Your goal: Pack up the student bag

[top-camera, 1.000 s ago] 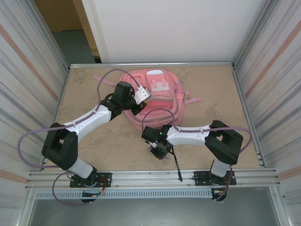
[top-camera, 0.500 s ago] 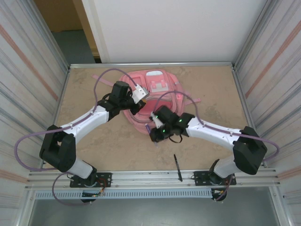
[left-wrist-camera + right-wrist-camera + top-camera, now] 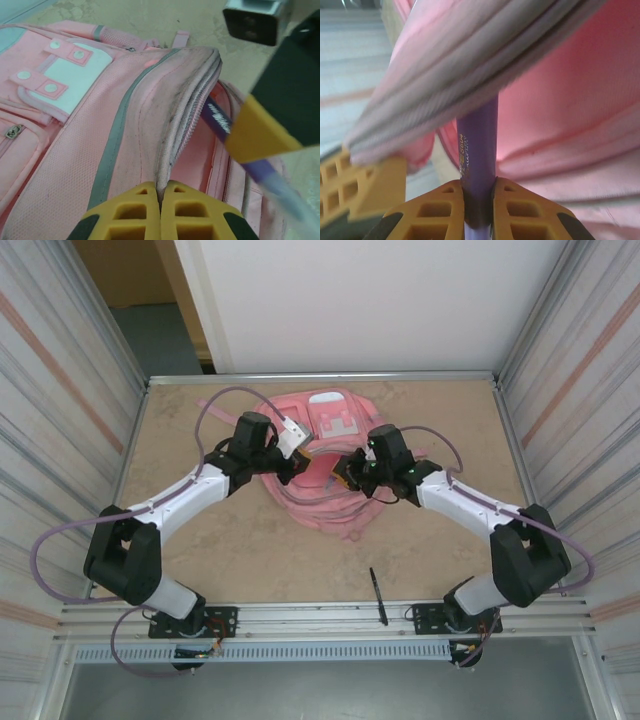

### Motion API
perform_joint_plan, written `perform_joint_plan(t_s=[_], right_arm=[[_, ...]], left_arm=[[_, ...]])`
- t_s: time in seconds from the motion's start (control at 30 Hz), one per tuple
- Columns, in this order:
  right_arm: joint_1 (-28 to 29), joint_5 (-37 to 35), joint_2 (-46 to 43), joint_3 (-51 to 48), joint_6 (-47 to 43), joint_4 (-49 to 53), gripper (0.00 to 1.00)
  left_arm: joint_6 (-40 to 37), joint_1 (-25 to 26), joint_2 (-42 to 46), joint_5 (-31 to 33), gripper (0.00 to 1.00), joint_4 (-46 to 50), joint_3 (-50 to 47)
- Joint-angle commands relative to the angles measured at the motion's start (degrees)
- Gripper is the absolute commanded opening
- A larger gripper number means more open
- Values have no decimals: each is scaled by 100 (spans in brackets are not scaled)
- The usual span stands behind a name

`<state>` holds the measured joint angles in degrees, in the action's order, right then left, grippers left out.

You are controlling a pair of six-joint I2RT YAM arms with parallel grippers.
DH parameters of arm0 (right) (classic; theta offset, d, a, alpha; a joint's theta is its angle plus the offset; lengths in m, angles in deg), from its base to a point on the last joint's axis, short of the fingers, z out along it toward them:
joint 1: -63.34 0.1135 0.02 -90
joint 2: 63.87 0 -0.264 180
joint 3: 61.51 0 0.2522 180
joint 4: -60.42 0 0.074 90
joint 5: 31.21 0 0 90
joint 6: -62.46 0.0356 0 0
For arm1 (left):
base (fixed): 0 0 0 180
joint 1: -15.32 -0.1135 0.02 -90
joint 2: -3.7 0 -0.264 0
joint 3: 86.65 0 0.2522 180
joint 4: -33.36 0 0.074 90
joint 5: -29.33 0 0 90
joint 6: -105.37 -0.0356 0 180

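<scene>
Beige tabletop (image 3: 200, 560), walled by striped curtains on both sides. At the far middle, the pink student bag (image 3: 330, 515), lying flat. On its left side, left fingers (image 3: 137, 212) clenched on the zip rim, holding it up so the mouth gapes. On its right side, right fingers (image 3: 520, 210) grasping a purple pen (image 3: 479, 150), tip under the raised rim, probably for dropping inside. Narrow gap there, little room sideways. Nearer than the bag, a black pen (image 3: 377, 588), well apart, open room around.
</scene>
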<state>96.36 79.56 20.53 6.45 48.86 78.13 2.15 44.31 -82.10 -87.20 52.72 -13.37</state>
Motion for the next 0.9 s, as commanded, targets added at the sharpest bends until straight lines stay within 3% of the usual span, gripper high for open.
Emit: perform_joint_plan(t_s=[0.0,0.17,0.3,0.47,0.67,0.87], right_arm=[[-41,-532,292,128,1130,-490,11],[-41,-895,738,248,1741,-719,11],[-107,-1308,885,472,1684,-519,30],[-244,-637,1040,543,1548,-968,47],[-227,-236,472,144,1207,-882,52],[-268,-199,-670,-138,-38,525,53]], left_arm=[[392,150,229,-433,0,-518,-2],[501,228,243,-523,0,-568,-7],[482,304,281,-424,0,-474,70],[509,317,260,-503,0,-545,61],[491,268,154,-476,0,-709,-39],[379,118,91,-497,0,-704,-6]])
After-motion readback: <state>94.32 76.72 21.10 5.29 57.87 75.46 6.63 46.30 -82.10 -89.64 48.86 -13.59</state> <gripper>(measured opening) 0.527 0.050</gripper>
